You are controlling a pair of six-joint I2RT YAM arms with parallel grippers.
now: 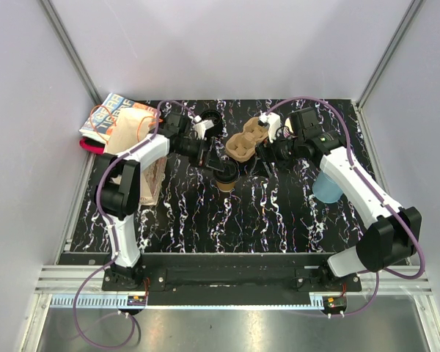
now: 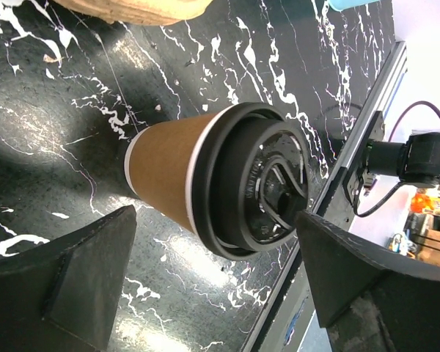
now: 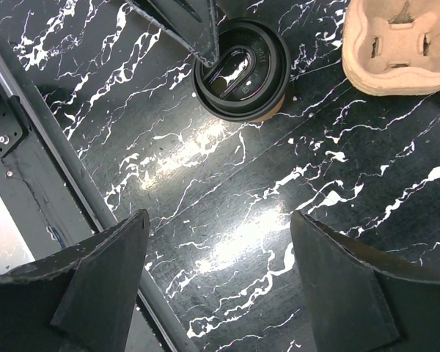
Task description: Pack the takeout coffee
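Where takeout coffee point(image 3: 242, 67) stands — cup carrier point(image 3: 400, 44) just beside.

bright overhead light glares off the table point(image 3: 205, 147) (soft shadows).

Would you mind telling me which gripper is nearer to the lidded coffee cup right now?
Left. The left gripper has the coffee cup just in front of its open jaws; the right gripper hangs over the table beside it, clearly apart.

High fixed view down over the table point(image 1: 279, 213), wrist views close above it, all sharing the takeout coffee point(image 3: 242, 70)
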